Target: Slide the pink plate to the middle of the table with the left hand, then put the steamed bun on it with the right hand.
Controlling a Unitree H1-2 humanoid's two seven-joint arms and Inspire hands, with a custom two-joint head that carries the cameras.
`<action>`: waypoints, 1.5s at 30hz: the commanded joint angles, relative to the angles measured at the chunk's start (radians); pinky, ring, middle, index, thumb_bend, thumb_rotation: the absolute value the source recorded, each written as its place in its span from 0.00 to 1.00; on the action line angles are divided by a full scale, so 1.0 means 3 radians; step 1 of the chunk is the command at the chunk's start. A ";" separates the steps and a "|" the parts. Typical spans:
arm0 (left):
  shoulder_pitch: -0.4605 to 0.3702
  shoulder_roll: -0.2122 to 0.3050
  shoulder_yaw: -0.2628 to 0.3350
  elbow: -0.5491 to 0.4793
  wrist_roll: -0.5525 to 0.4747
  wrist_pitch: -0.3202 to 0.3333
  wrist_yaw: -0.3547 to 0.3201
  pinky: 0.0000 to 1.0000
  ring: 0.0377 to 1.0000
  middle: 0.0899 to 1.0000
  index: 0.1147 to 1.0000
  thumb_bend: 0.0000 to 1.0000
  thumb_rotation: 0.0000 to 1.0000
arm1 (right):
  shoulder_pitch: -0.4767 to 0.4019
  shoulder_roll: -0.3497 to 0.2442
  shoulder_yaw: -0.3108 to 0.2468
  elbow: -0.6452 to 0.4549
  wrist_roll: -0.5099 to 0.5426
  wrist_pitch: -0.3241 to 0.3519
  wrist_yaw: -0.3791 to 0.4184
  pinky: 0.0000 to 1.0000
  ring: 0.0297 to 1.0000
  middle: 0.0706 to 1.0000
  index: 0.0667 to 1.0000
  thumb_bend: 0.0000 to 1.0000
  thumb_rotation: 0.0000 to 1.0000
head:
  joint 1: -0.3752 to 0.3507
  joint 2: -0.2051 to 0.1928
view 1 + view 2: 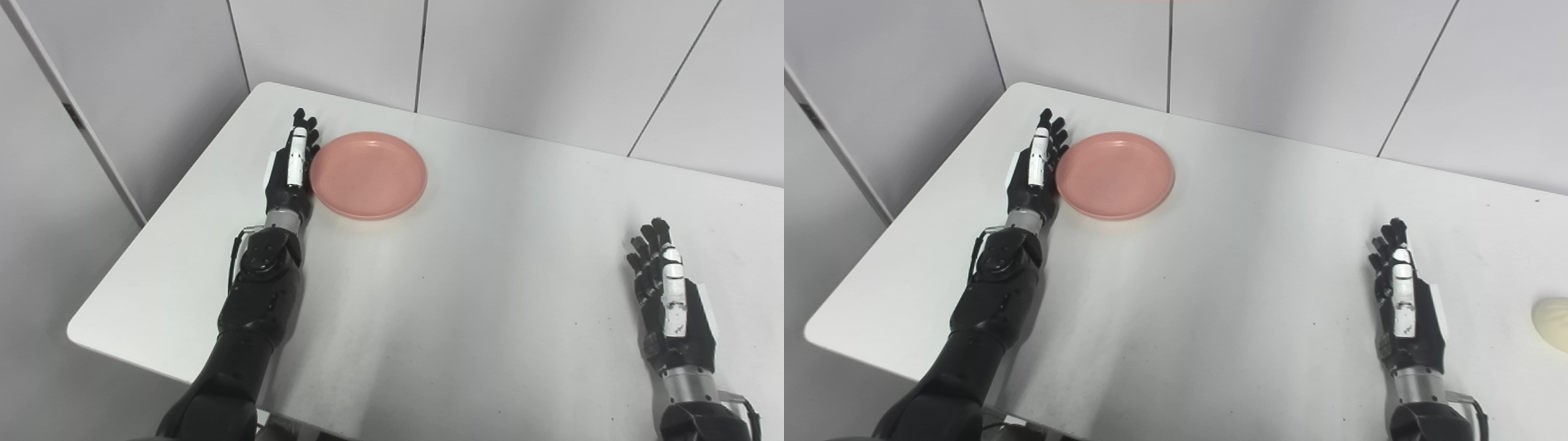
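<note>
The pink plate (368,174) lies flat on the far left part of the white table (478,294), with nothing on it. My left hand (293,165) rests edge-on against the plate's left rim, fingers straight and open, pointing away from me. At the right edge of the right eye view a pale steamed bun (1551,323) sits on the table, cut off by the frame. My right hand (1404,309) stands open near the table's front right, well left of the bun, holding nothing.
Grey wall panels (520,55) run close behind the table's far edge. The table's left edge (153,226) lies a little beyond my left hand, and its front edge crosses under my left forearm (245,343).
</note>
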 commanded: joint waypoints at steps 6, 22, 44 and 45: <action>0.0157 -0.0098 -0.0156 -0.0091 0.0015 0.0392 -0.0149 1.00 0.97 0.97 0.99 0.40 1.00 | 0.0149 0.0126 0.0072 0.0018 -0.0055 0.0043 -0.0056 1.00 1.00 1.00 1.00 0.23 1.00 | -0.0196 0.0027; 0.0450 -0.0340 -0.0579 -0.0675 -0.0086 0.0905 -0.0629 1.00 0.99 0.99 1.00 0.38 1.00 | 0.0151 0.0227 0.0123 0.0057 -0.0136 -0.0013 -0.0078 1.00 1.00 1.00 1.00 0.23 1.00 | -0.0557 0.0100; 0.0732 -0.0448 -0.0956 -0.1115 -0.0056 0.1169 -0.0917 1.00 1.00 1.00 1.00 0.35 1.00 | 0.0155 0.0335 0.0173 0.0014 -0.0193 0.0041 -0.0145 1.00 1.00 1.00 1.00 0.21 1.00 | -0.0845 0.0201; 0.0733 -0.0446 -0.0957 -0.1120 -0.0056 0.1170 -0.0922 1.00 1.00 1.00 1.00 0.35 1.00 | 0.0155 0.0338 0.0173 0.0010 -0.0199 0.0050 -0.0149 1.00 1.00 1.00 1.00 0.21 1.00 | -0.0845 0.0201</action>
